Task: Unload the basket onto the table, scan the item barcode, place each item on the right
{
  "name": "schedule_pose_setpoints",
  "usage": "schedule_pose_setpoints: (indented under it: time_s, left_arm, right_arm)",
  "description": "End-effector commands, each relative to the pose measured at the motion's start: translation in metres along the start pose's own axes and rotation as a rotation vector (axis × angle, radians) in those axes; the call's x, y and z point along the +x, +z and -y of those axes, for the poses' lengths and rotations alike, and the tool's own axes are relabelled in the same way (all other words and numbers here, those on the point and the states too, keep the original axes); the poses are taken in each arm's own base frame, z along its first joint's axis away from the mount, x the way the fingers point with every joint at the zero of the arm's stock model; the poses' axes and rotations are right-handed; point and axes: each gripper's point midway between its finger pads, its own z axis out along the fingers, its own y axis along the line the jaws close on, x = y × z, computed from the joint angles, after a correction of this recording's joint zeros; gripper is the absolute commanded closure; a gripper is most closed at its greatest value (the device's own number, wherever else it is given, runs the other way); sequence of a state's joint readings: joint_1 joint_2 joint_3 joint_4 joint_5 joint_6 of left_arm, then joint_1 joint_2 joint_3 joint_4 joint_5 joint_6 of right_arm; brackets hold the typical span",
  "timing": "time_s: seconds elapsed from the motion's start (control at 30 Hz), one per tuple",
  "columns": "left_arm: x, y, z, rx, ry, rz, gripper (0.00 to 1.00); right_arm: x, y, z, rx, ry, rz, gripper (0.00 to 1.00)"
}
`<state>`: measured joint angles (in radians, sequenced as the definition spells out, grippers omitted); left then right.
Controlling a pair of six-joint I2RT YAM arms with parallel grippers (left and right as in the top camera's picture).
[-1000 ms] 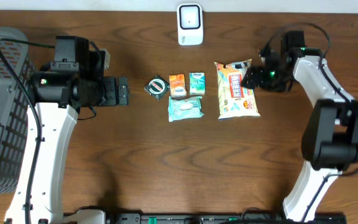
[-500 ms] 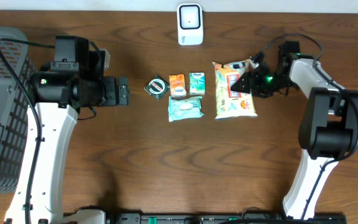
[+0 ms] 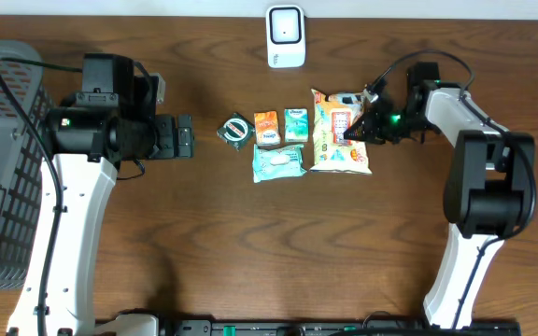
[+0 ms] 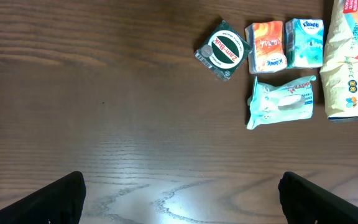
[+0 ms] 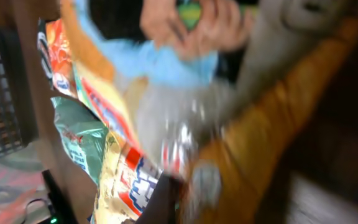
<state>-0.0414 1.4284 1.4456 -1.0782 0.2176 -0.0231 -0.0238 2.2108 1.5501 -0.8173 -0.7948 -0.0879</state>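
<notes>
Overhead view: dark brown wood-grain bench [image 3: 250, 243] is carrying everything. Grey plastic mesh basket [image 3: 7, 215] is sitting at its far left. Left hand [image 3: 187, 136] is hanging released, jaws wide, beside the item row and touching nothing. Right hand [image 3: 358, 131] is reaching in from the right and clenching on the middle of the yellow-and-orange crinkly foil snack bag [image 3: 336, 140]. Right wrist view is blurring badly, but printed film is filling it right up to the fingers, so I am reading this as a pinch on the film. Snack bag is lying at the right end of the row, its gripped middle looking bunched.

White rounded barcode scanner [image 3: 286, 35] is standing at the back edge, behind the row. Pale teal soft wipes pack [image 3: 278, 161] is lying just left of the bag. Small orange tissue pack [image 3: 266, 128] and small teal tissue pack [image 3: 296, 124] are sitting side by side behind it. Dark green square tin with a round label [image 3: 236, 129] is ending the row on the left.

Step in hand, as I am judging it: nudging the bag along the bench with a brief grip. A thin-film pinch is risking slip or tear, so I am advising a slow, straight nudge clear of the teal tissue pack close beside it. I am not finding a barcode on the visible face, so the bag is probably needing a turn before being held steady at the scanner window.
</notes>
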Motion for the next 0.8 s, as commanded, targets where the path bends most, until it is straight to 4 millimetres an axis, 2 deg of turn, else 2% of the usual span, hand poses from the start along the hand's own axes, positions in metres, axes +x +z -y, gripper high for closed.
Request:
schedule_pose_setpoints:
  time_s: [0.0,0.17,0.27,0.4,0.5,0.57,0.6,0.67,0.77]
  left_arm:
    - [0.003,0.002,-0.001,-0.010,0.000,-0.012,0.02]
    - [0.003,0.002,-0.001,-0.009,0.000,-0.012,0.02]
    - [0.003,0.002,-0.001,-0.009,0.000,-0.012,0.03]
    - [0.003,0.002,-0.001,-0.009,0.000,-0.012,0.02]
    - [0.003,0.002,-0.001,-0.009,0.000,-0.012,0.02]
    - [0.003,0.002,-0.001,-0.010,0.000,-0.012,0.02]
    - [0.003,0.002,-0.001,-0.009,0.000,-0.012,0.02]
    - [0.003,0.002,-0.001,-0.009,0.000,-0.012,0.02]
    - [0.003,0.002,-0.001,-0.010,0.000,-0.012,0.02]
  right_arm:
    - [-0.025,-0.050,-0.017,0.175,-0.094,0.121,0.99]
    - [-0.030,-0.097,-0.038,0.447,-0.188,0.207,0.99]
    - [-0.030,-0.110,-0.054,0.512,-0.230,0.238,0.99]
    - [-0.026,-0.117,-0.047,0.676,-0.176,0.247,0.99]
    - [-0.021,-0.105,-0.045,0.700,-0.165,0.221,0.98]
    - [-0.018,-0.096,-0.043,0.692,-0.157,0.201,0.83]
    - [-0.017,-0.090,-0.043,0.691,-0.160,0.186,0.66]
    - [-0.015,-0.084,-0.041,0.701,-0.162,0.170,0.48]
    - [-0.013,-0.074,-0.039,0.730,-0.142,0.156,0.45]
